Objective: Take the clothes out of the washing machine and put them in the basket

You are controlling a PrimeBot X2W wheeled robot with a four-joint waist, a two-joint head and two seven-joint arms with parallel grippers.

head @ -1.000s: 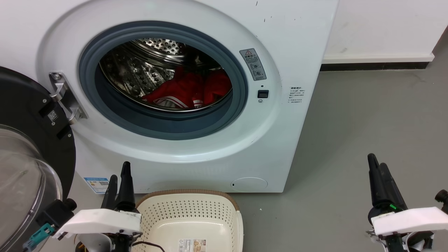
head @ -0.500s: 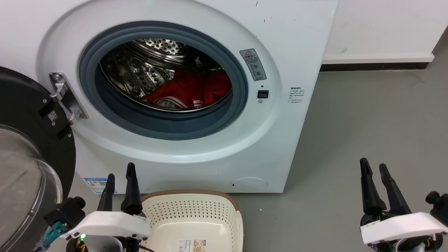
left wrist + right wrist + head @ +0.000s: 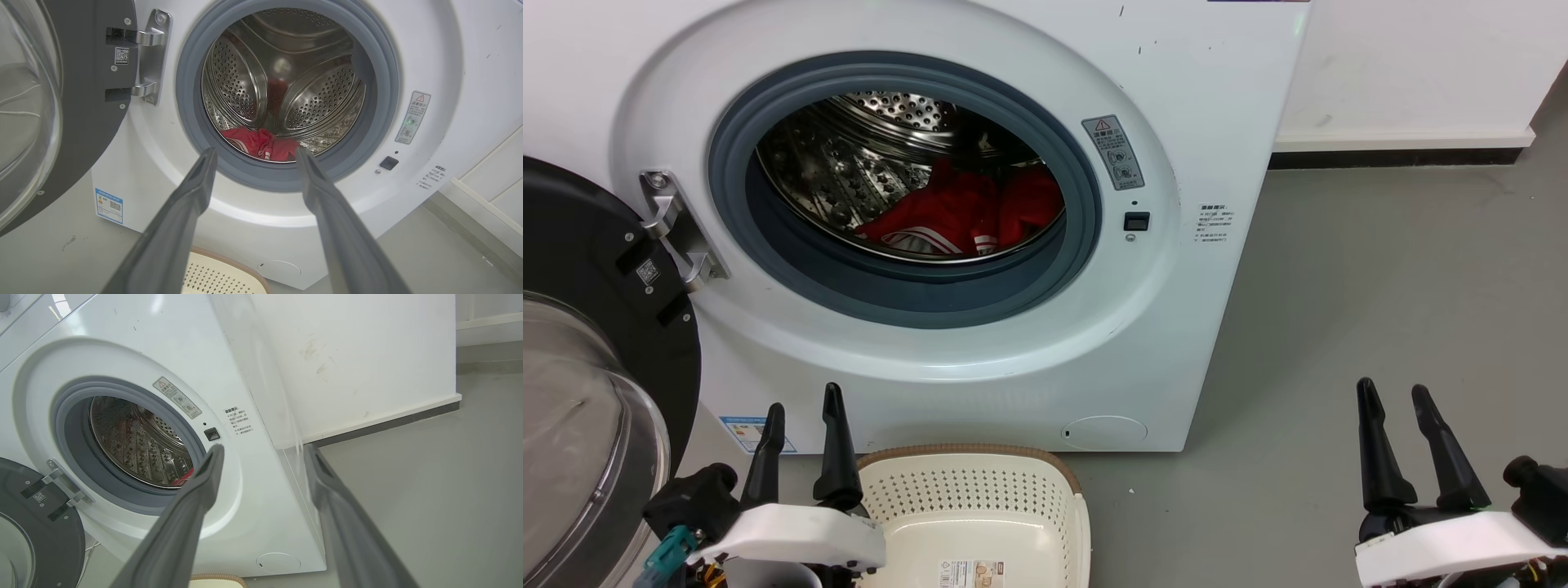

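L gripper [image 3: 802,400], 7 o'clock: fingers spread, empty. Bright red soft fabric clothes [image 3: 956,212] low in large white front-loading washing machine [image 3: 1217,122], 12 o'clock; prob. light, floppy: pinch a raised fold. Cream perforated plastic basket [image 3: 968,451], 6 o'clock. R gripper [image 3: 1392,389], 4 o'clock: also spread, empty.

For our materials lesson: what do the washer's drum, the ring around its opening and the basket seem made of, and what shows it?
Drum: apparently polished steel; mirror-like shine, rows of punched holes.
Ring: probably rubber, matte grey; dull and smooth, no glare.
Basket: likely moulded plastic, cream; even perforations. Its brown rim looks woven, perhaps only patterned.
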